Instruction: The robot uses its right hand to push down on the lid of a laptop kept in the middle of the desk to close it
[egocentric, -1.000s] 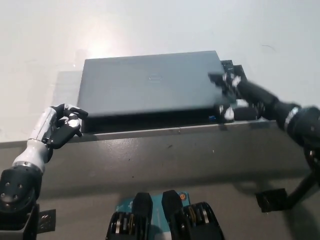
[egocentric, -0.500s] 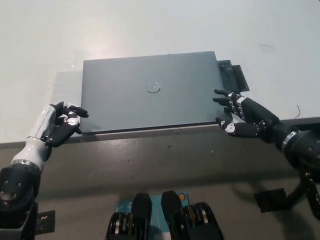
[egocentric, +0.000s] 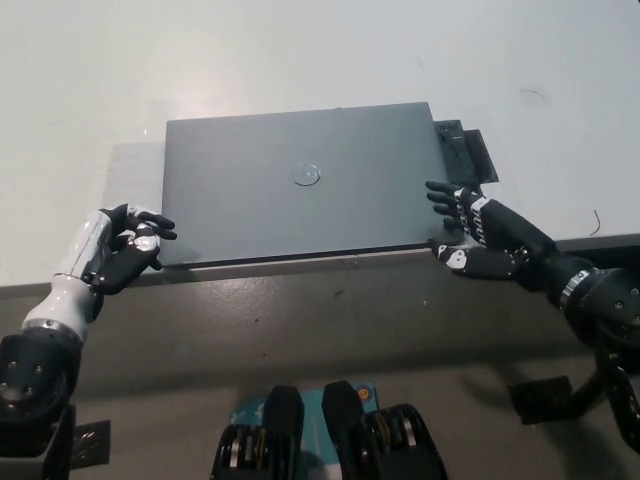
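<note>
- The flat dark grey rectangular laptop (egocentric: 300, 185) lies in the middle of the pale white desk (egocentric: 300, 50), its near edge close to the desk's front edge, and its lid looks fully down and flush with the base.
- Judged from that, the closing push appears done; the step in hand is the finish of the task, with nothing visibly left to press.
- The black right hand (egocentric: 480, 238) sits at the laptop's near right corner, fingers spread and holding nothing; whether the fingertips touch the lid's edge or hang just beside it cannot be told.
- The white left hand (egocentric: 118, 250) rests at the near left corner, fingers loosely curled with the tips just at the corner; no grasp on the laptop can be seen.
- A small dark slatted block (egocentric: 468, 152) lies just beside the laptop's far right corner, partly behind it.
- The next move probably calls only for lifting the right hand clear, up and away from the corner, so the laptop is not dragged towards the desk edge.
- A small round emblem sits at the centre of the lid; it is too small to read as a brand, and no other writing or label is legible.
</note>
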